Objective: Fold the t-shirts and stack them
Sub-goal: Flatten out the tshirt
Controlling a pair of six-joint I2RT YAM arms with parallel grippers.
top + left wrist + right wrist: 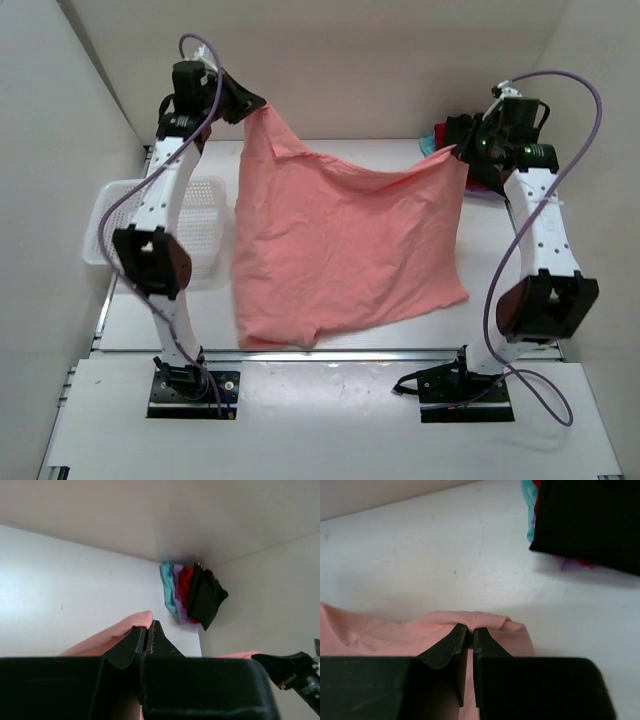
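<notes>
While left tool [148, 632] and right tool [470, 635] pinch it | salmon-pink t-shirt [345, 245] hangs

both arms raised — left end effector [254, 104] and right end effector [459, 152] pinched closed.

Salmon-pink t-shirt [345, 245] hangs spread wide, top corners raised, hem trailing on the desk [350, 150]; folded stack [192, 595], black on top, sits far right.

My arm links [165, 190]: white.
My joints [150, 262]: black housings.
My cables [600, 105]: purple loops.
My bases [193, 393]: black plates, bottom of frame.
My fingers [445, 647]: black.
</notes>
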